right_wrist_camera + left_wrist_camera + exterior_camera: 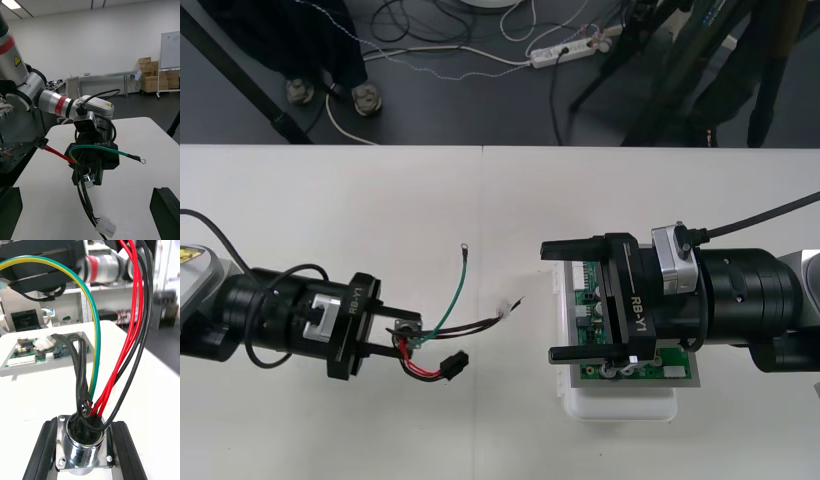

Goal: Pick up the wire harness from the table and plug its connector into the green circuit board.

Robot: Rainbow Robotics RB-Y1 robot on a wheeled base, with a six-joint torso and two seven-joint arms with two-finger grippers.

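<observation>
My left gripper (393, 342) is clamped on the round metal socket (84, 450) of the wire harness (442, 330). Its wires fan out above the pale table (330, 220), and the black plug (452, 364) sits just beyond my fingers. Further right, my right gripper (549, 301) stands wide open and empty over the green circuit board (583, 298) on its white base (620, 408).

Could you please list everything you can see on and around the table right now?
Table: one, light, under everything.
Circuit board: one, green, under the right gripper.
Base: one, white, beneath the board.
Wire harness: one, red, black and green wires, held by the left gripper.
Metal socket: one, silver, between the left fingers.
Plug: one, black, beside the left gripper, not in the board.
Connector: one, white, between the grippers.
Power strip: one, white, on the floor.
Left gripper: shut, left of the board.
Right gripper: open, over the board.
</observation>
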